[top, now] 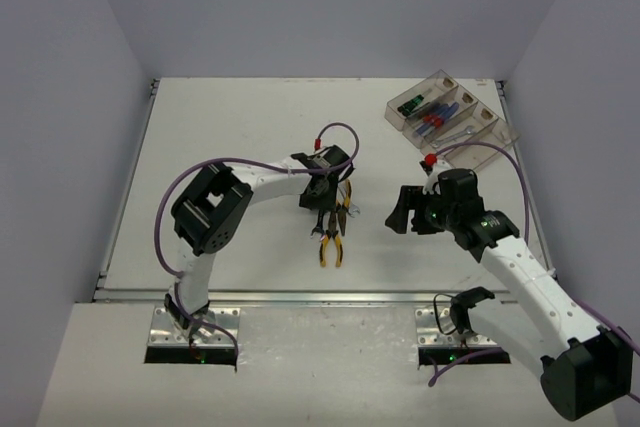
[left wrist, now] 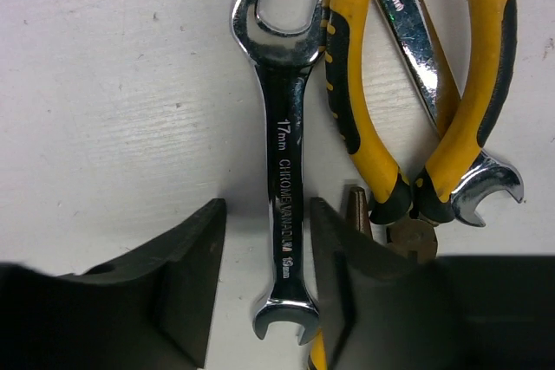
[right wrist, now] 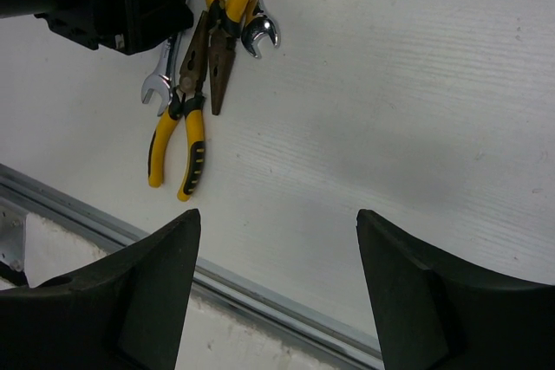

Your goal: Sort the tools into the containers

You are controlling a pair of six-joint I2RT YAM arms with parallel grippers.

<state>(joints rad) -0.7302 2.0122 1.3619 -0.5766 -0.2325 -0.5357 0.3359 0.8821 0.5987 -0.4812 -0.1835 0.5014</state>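
From above, the tray (top: pixel 497 134) of clear bins sits at the table's (top: pixel 220 137) far right corner, already holding screwdrivers (top: pixel 428 117) and a silver piece. The unsorted tools lie in a heap mid-table, towards the near edge. The left gripper (top: pixel 324 193) is down on that heap, beside the yellow-handled pliers (top: pixel 332 243), while the right gripper (top: pixel 405 213) hovers off to the right, probably to stay out of the way. In the left wrist view, the fingers (left wrist: pixel 186 288) straddle the lower shank of a wrench (left wrist: pixel 284 127) lying flat. The jaws stand at a middling width, bare table shows on the left side, and nothing is clamped yet. This wrench looks the sensible pick: it lies free, whereas the second wrench (left wrist: pixel 408 19) crosses the pliers' handles. The right wrist view shows its fingers (right wrist: pixel 139 301) spread wide and holding nothing, above bare table near the front edge, with the heap well apart.
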